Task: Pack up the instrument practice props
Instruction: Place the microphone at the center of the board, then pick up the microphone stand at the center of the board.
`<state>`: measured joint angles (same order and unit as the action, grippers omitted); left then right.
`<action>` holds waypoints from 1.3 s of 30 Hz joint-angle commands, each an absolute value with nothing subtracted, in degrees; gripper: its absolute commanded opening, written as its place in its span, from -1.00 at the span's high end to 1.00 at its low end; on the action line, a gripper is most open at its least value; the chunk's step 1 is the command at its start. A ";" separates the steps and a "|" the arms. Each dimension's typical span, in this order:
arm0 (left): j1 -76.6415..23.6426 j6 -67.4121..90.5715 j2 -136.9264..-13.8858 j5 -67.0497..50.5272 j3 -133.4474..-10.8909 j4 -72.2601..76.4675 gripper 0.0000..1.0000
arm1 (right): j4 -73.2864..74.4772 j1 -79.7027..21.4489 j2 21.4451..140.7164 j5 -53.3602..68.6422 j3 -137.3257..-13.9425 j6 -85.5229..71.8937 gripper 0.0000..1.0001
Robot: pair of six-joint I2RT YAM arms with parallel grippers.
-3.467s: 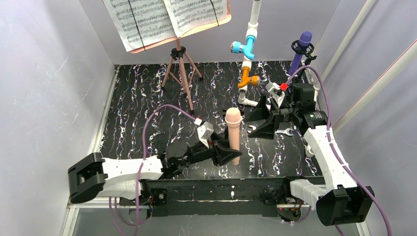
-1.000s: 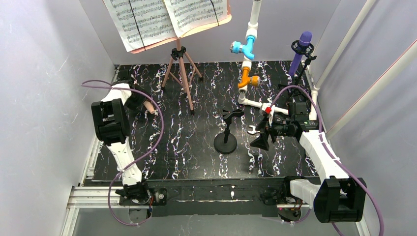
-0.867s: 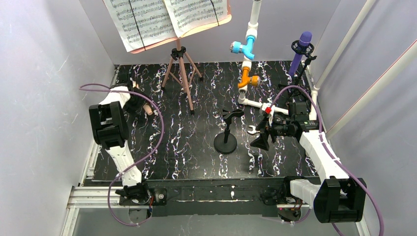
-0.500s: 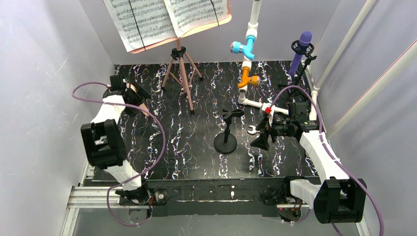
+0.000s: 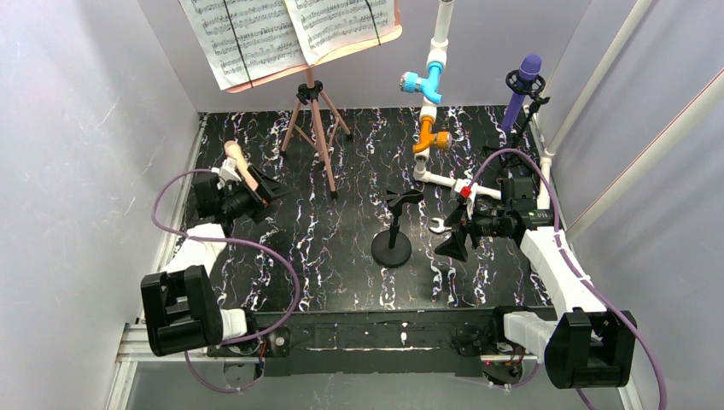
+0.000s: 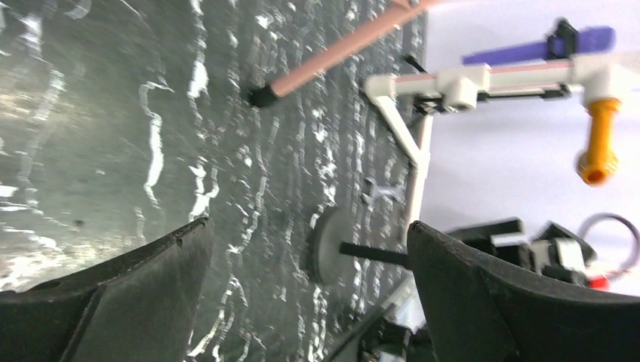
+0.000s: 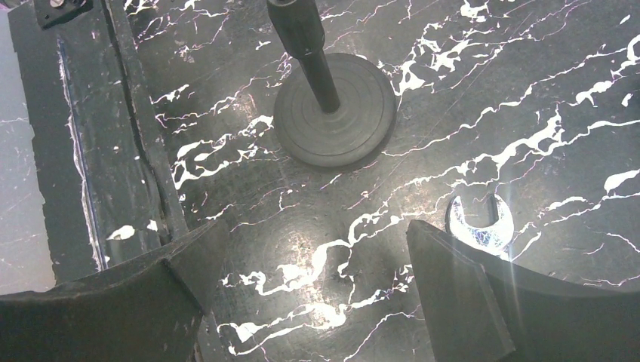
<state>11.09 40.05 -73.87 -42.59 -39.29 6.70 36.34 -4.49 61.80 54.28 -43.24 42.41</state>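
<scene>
**Black microphone holder, thin stem on a round disc base, cradle empty.** It stands near the middle of the black, white-veined desk. Its long axis is vertical.

- **Right wrist view.** The disc base lies ahead of my fingertips with bare desk between us. The stem rises from the middle of the disc.
- **Right claw.** Seen from above, it sits just to the holder's right and points towards it. The jaws are spread wide and grip nothing.
- **Silver open-ended wrench.** It lies flat on the desk between the holder and this claw, just beside my fingertips. It is not a prop.
- **Left claw.** It hangs well apart, over the desk's left side. Its own camera shows the jaws parted wide with nothing between them.
- **Peach toy microphone.** It lies just behind the left claw, near the left wall. Whether it touches the claw I cannot tell.

**Reading.** My right arm is much the nearer to the holder. The next move would seem to be a reach rightward across the desk by my left arm, with the jaws set to close across the upright stem above the disc.
</scene>
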 commanded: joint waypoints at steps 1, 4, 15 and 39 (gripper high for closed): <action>11.12 53.22 -72.61 -57.53 -32.55 29.00 -0.96 | 36.57 -4.48 60.82 55.37 -42.76 43.77 -0.97; 8.56 51.71 -68.69 -59.44 -29.54 32.94 -0.96 | 36.57 -4.48 60.82 55.53 -42.64 44.01 -0.97; -22.77 19.10 -56.38 -38.56 -24.13 35.97 -0.96 | 36.69 -4.48 61.08 56.82 -42.23 44.66 -0.97; -40.77 10.89 -94.02 -30.46 -35.40 75.06 -0.72 | 36.32 -4.39 61.08 56.16 -41.84 44.69 -0.97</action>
